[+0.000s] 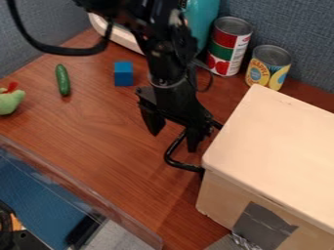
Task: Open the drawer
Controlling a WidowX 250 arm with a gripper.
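In the camera view, one black robot arm comes in from the top edge, and its black two-finger gripper [174, 141] hangs down near the middle, just left of one box of pale wood [277, 141]. The gripper's two fingers stand wide apart. One black, curved, bar-like handle [171, 155] sticks out from the box's left side, the task's drawer side; the finger nearer the box shows within the handle's loop, though whether they touch I cannot tell. The drawer front is turned away, so how far out it sits cannot be told. One patch of grey tape [262, 226] is on the box's near side.

Behind the box stand two upright metal cans: one with a red, green and white label [228, 46], and one shorter, with a yellow and blue label [268, 67]. One teal bottle [202, 19] stands beside the taller can, partly behind the arm. To the left on the brown wooden table [98, 141] are three small things: one blue block [123, 73], one dark green toy cucumber [62, 80] and, at the left edge, one light green toy with a red top [10, 101].
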